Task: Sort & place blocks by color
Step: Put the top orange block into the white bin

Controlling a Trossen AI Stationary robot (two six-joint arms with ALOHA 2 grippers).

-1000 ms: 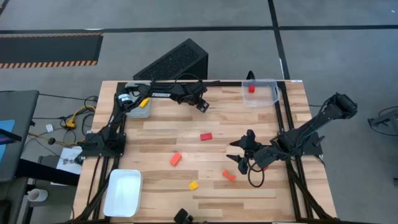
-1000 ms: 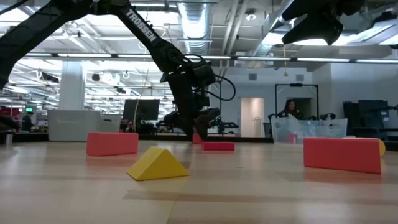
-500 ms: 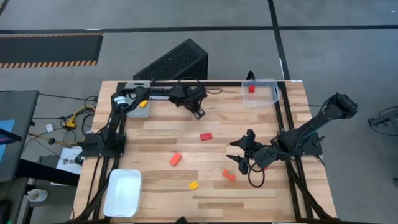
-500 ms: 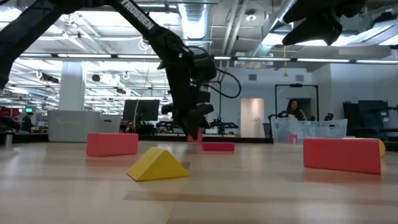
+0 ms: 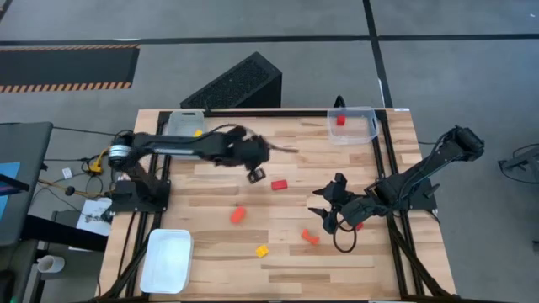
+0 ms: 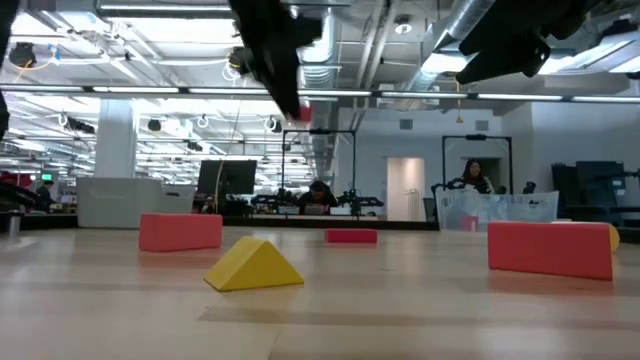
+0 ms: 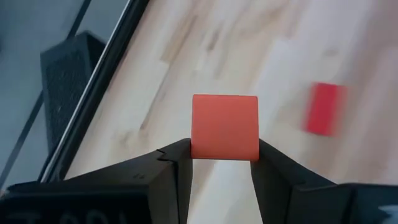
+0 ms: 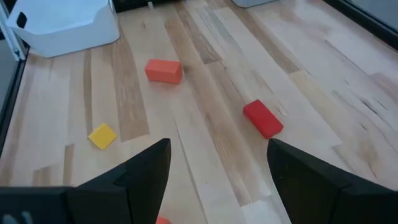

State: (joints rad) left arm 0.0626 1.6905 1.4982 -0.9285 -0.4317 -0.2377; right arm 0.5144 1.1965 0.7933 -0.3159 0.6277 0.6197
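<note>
A: Item one, left hand (image 7: 224,163)?
B: Raised over the middle of the wooden surface (image 5: 219,273), fingers pinching an orange-red cube (image 7: 224,127).
A: Right hand (image 5: 324,212)?
B: Fingers spread, hovering near the right side, above an orange block (image 5: 310,237).
A: Loose blocks?
B: Red bar (image 5: 279,183) just beside the left hand; orange bar (image 5: 238,215); yellow piece (image 5: 263,250) toward the near edge.
A: Trays?
B: Clear tray (image 5: 352,126) at the far right corner, holding a red block (image 5: 340,119); clear tray (image 5: 184,124) at far left, holding a yellow block (image 5: 196,132); white tray (image 5: 166,260) near left.
</note>
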